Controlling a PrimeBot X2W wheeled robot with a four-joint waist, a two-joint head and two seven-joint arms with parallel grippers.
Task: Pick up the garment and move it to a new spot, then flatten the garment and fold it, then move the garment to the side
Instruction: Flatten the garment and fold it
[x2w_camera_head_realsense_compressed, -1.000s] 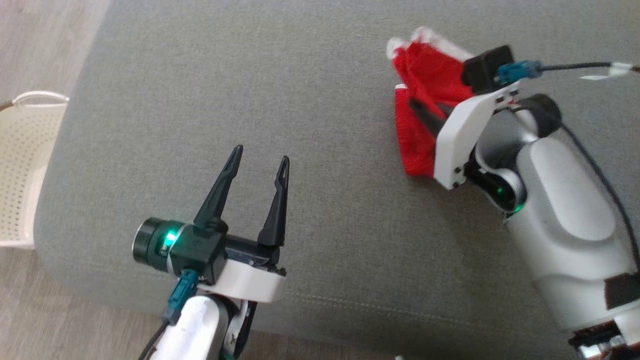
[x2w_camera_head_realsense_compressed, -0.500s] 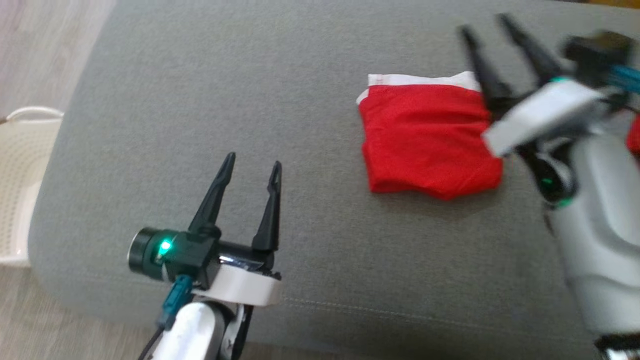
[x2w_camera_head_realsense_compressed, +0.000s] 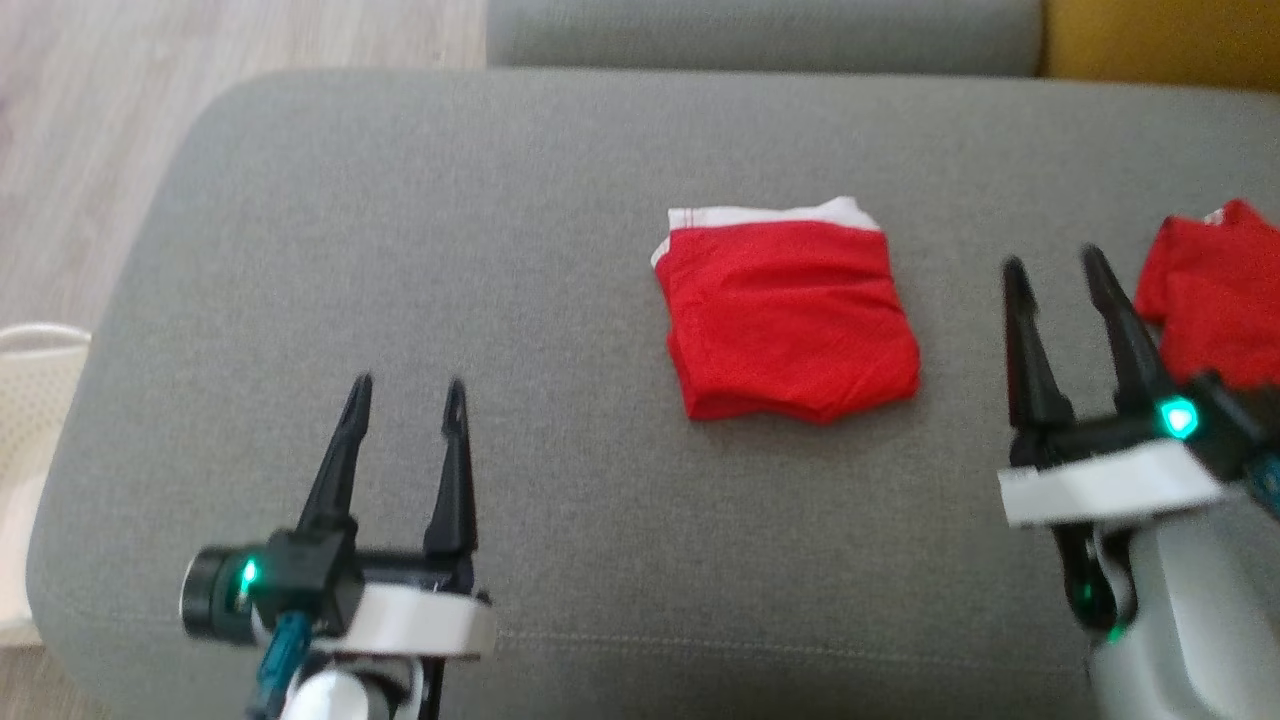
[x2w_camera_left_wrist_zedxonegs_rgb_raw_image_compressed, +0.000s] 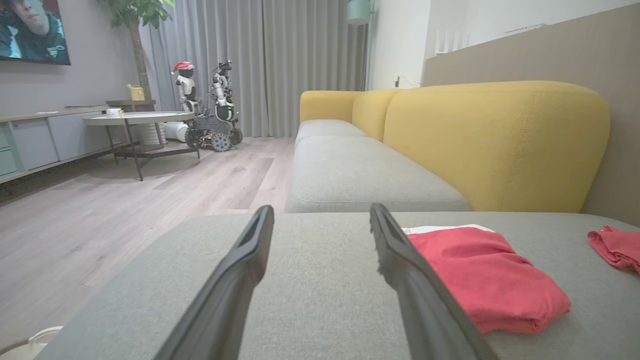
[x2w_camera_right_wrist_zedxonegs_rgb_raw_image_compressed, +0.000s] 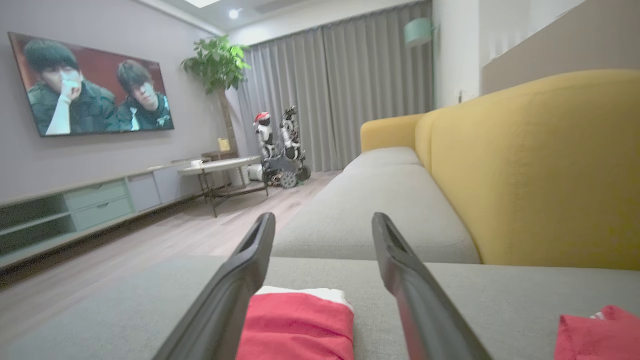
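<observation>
1. The folded red fabric garment with a white band (x2w_camera_head_realsense_compressed: 790, 320) lies flat on the grey upholstered sofa cushion (x2w_camera_head_realsense_compressed: 450, 200).
2. The right gripper (x2w_camera_head_realsense_compressed: 1055, 262) stands near its right edge, not touching it, fingers spread and empty.
3. The left gripper (x2w_camera_head_realsense_compressed: 408, 382), likewise spread and empty, is well to its left.

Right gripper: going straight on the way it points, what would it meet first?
Likely nothing near: the right gripper aims over bare grey cushion, between the folded garment and a second red cloth. Its height is unclear.
</observation>
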